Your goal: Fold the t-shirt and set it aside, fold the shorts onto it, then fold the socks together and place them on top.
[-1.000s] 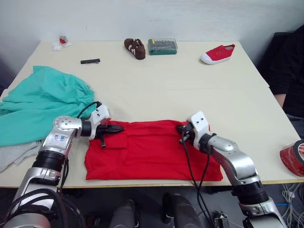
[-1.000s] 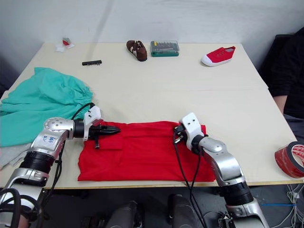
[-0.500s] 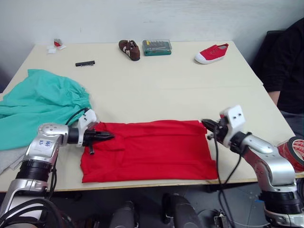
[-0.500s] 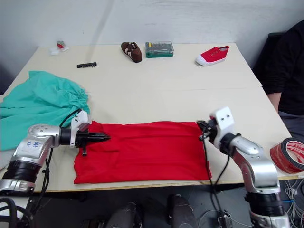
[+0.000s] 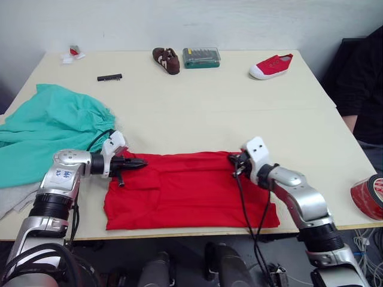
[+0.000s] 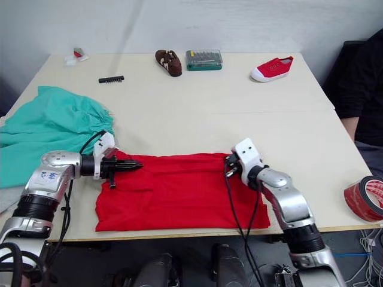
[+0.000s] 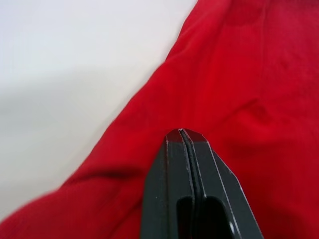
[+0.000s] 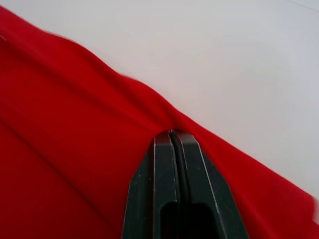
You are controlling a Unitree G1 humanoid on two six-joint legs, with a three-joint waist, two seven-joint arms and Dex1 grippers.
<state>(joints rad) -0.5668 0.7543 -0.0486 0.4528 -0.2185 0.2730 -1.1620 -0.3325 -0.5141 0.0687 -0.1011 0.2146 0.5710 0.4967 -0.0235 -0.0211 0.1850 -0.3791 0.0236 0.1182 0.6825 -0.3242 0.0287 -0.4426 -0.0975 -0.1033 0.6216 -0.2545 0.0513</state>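
Note:
The red t-shirt (image 5: 179,190) lies flat along the near table edge as a wide folded band. At its far-left edge my left gripper (image 5: 140,162) rests shut on top of the cloth. In the left wrist view its closed fingertips (image 7: 182,135) press into red cloth. My right gripper (image 5: 234,163) is shut on the shirt's far edge, right of the middle, and the cloth bunches at its tips (image 8: 172,135). The teal shorts (image 5: 54,127) lie crumpled at the left. The grey socks (image 5: 14,195) poke out under them at the near-left edge.
Along the far edge sit a brown shoe (image 5: 166,60), a green bit case (image 5: 201,57), a red sneaker (image 5: 272,66), a black bit strip (image 5: 110,77) and small scraps (image 5: 70,54). A red tape roll (image 5: 368,197) lies near right. A person in dark clothes (image 5: 364,78) sits at the right.
My right gripper has swung back left along the shirt's far edge, from the right corner toward the middle. The left gripper stays pressed on the cloth at the left. The camera shifted slightly.

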